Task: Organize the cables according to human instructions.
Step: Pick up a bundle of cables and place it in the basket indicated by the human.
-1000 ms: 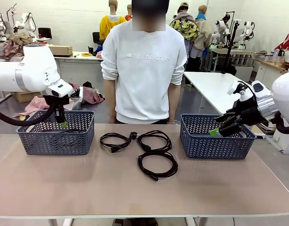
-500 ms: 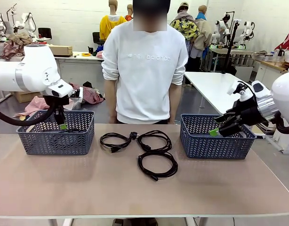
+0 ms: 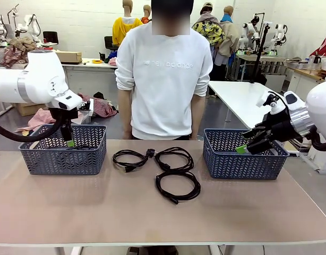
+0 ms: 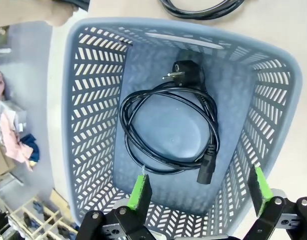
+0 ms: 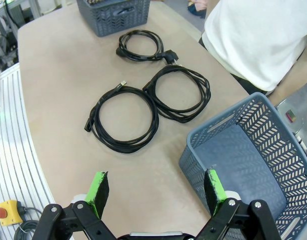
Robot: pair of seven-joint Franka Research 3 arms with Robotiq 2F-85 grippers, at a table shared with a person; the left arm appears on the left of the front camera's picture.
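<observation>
Overhead, left claw (image 4: 200,188) spread above coiled cable (image 4: 186,71).

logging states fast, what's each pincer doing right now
Left pincer: open, empty, over the cable in the basket.
Right pincer: open, holding nothing.

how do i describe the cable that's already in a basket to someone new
On the table, find the basket at the robot's left. The cable coiled on its floor is the only one in a basket; the other three cables lie on the bare tabletop.
</observation>
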